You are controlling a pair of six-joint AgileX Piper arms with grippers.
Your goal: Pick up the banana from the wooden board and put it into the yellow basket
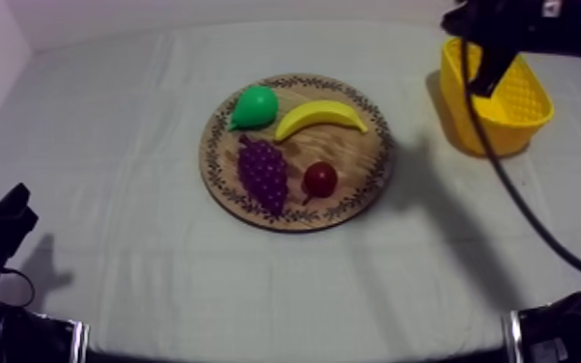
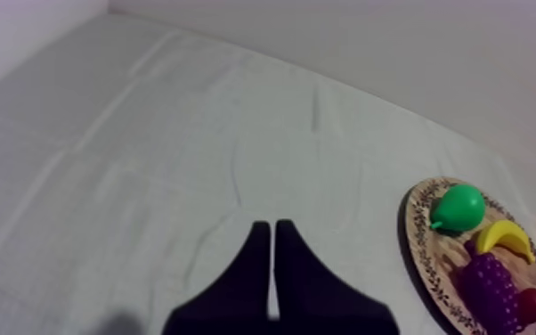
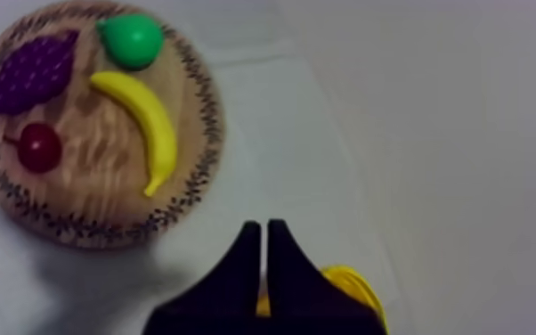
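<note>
The banana [image 1: 320, 117] sits on the board [image 1: 357, 159]; my right tool [image 3: 264, 230] hovers together over the far-right basket [image 1: 531, 106], left tool [image 2: 273, 230] parked together: no grab yet.

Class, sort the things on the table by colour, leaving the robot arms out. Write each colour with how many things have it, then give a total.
Yellow: 2 (banana, basket)
Green: 1 (pear)
Purple: 1 (bunch of grapes)
Red: 1 (small red fruit)
Wood brown: 1 (round board)
Total: 6
</note>
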